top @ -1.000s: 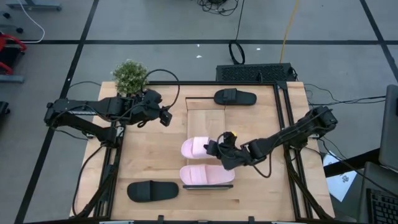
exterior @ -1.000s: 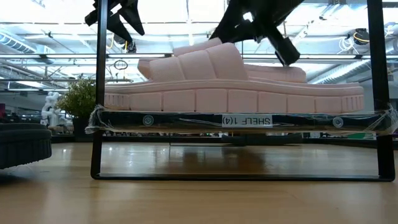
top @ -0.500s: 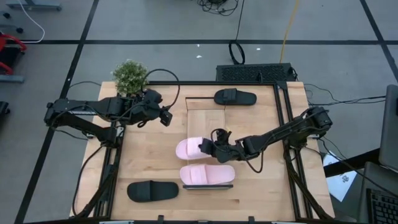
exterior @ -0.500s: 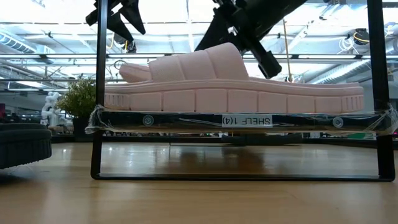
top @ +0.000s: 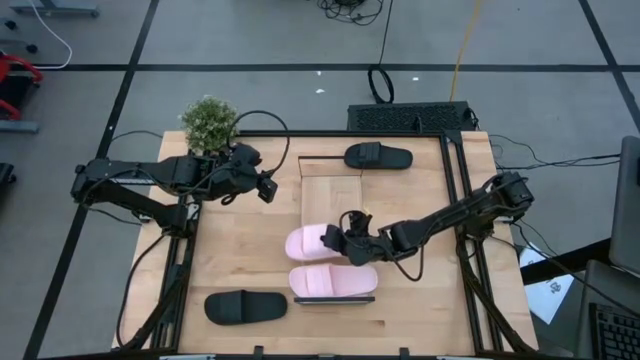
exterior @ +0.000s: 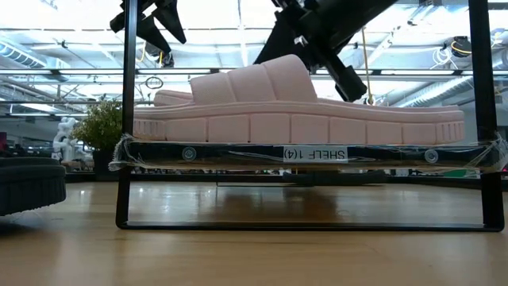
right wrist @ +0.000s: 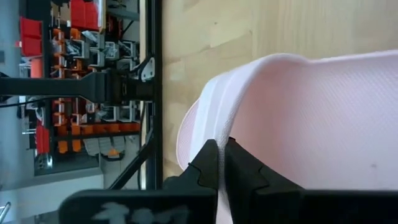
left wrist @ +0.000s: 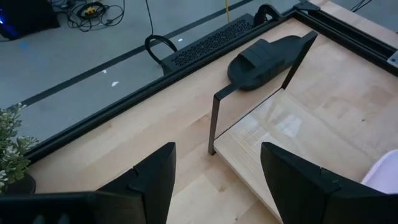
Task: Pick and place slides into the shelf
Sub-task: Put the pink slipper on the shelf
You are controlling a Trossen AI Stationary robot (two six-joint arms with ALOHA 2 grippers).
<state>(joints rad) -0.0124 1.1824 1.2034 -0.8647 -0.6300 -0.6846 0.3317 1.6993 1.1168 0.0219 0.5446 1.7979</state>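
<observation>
Pink slide on shelf — labelled "SHELF 1(4)", right gripper holding a second pink slide, left gripper open

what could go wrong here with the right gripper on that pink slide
The right gripper, shut, holds the second pink slide by its strap over the shelf; it may shove it over the shelf's edge or jostle the other pink slide beside it. The left gripper waits open, clear.

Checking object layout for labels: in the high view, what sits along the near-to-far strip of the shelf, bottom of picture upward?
Pink slide at the shelf's near end → second pink slide, right gripper shut on its strap → bare shelf panel → black slide beyond the far end.
</observation>
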